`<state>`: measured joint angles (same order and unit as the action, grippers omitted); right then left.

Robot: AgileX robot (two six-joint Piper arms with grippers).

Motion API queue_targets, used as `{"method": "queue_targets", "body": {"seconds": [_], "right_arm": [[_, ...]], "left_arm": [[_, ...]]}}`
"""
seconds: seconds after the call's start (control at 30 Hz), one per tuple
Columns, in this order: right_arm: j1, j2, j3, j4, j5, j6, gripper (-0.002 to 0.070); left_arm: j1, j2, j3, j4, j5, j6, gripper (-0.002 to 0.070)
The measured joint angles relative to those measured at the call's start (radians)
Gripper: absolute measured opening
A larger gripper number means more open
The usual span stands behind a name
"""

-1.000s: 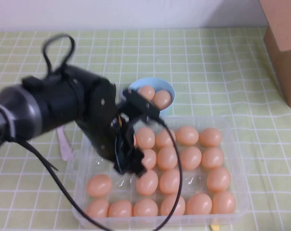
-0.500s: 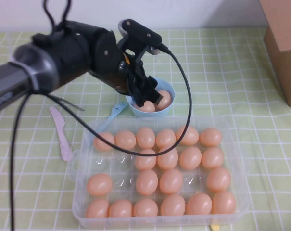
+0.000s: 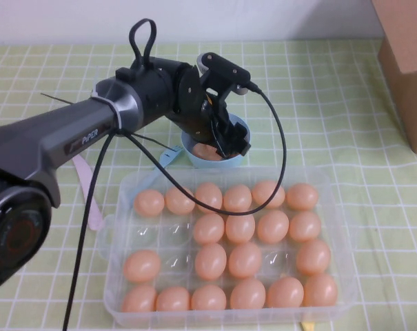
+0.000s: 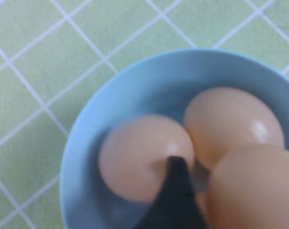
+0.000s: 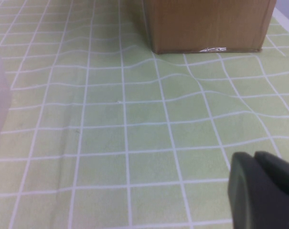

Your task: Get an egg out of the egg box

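Observation:
The clear plastic egg box (image 3: 116,238) stands at the table's front, with many peach-orange eggs (image 3: 245,260) in its wells and some wells empty on its left side. My left gripper (image 3: 231,143) is behind the box, down at the small light-blue bowl (image 3: 209,163). In the left wrist view one black finger (image 4: 176,187) shows, opening to let go of an egg (image 4: 251,191) in the bowl (image 4: 106,105), which holds two more eggs (image 4: 137,155). My right gripper (image 5: 266,191) is shut and empty, low over the green checked cloth, out of the high view.
A brown cardboard box (image 3: 404,62) stands at the back right; the right wrist view shows it (image 5: 206,24) ahead. A pink plastic knife (image 3: 84,181) and a light-blue fork (image 3: 168,156) lie left of the egg box.
My left arm rose out of the egg box, swung back to the blue bowl and came lower over it. The right arm has not moved.

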<state>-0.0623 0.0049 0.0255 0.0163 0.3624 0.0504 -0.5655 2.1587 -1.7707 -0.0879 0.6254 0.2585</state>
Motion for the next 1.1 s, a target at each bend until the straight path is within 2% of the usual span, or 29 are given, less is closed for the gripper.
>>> {"method": "queue_targets", "body": {"seconds": [0.07, 0.13, 0.3, 0.4, 0.47, 0.6, 0.67, 0.87, 1.1], "right_arm": [[0.000, 0.000, 0.000, 0.000, 0.000, 0.000, -0.0017], [0.000, 0.000, 0.000, 0.000, 0.000, 0.000, -0.0017], [0.000, 0.000, 0.000, 0.000, 0.000, 0.000, -0.0017], [0.000, 0.000, 0.000, 0.000, 0.000, 0.000, -0.0017], [0.000, 0.000, 0.000, 0.000, 0.000, 0.000, -0.0017], [0.000, 0.000, 0.000, 0.000, 0.000, 0.000, -0.0017], [0.000, 0.000, 0.000, 0.000, 0.000, 0.000, -0.0017], [0.000, 0.000, 0.000, 0.000, 0.000, 0.000, -0.0017], [0.000, 0.000, 0.000, 0.000, 0.000, 0.000, -0.0017]], "left_arm": [[0.002, 0.002, 0.000, -0.004, 0.000, 0.000, 0.0554], [0.005, 0.002, 0.000, -0.007, 0.000, 0.000, 0.0605], [0.005, -0.031, 0.000, -0.007, 0.024, 0.000, 0.0622], [0.005, -0.092, 0.009, -0.007, 0.034, 0.000, 0.0531], [0.005, -0.155, 0.042, -0.007, 0.021, 0.000, 0.0417], [0.013, -0.295, 0.207, -0.001, -0.104, 0.003, 0.0110], [0.020, -0.356, 0.314, -0.001, -0.190, 0.003, 0.0051], [0.029, -0.639, 0.653, -0.001, -0.478, 0.003, 0.0005], [0.029, -1.003, 0.885, -0.001, -0.587, -0.004, 0.0000]]}}
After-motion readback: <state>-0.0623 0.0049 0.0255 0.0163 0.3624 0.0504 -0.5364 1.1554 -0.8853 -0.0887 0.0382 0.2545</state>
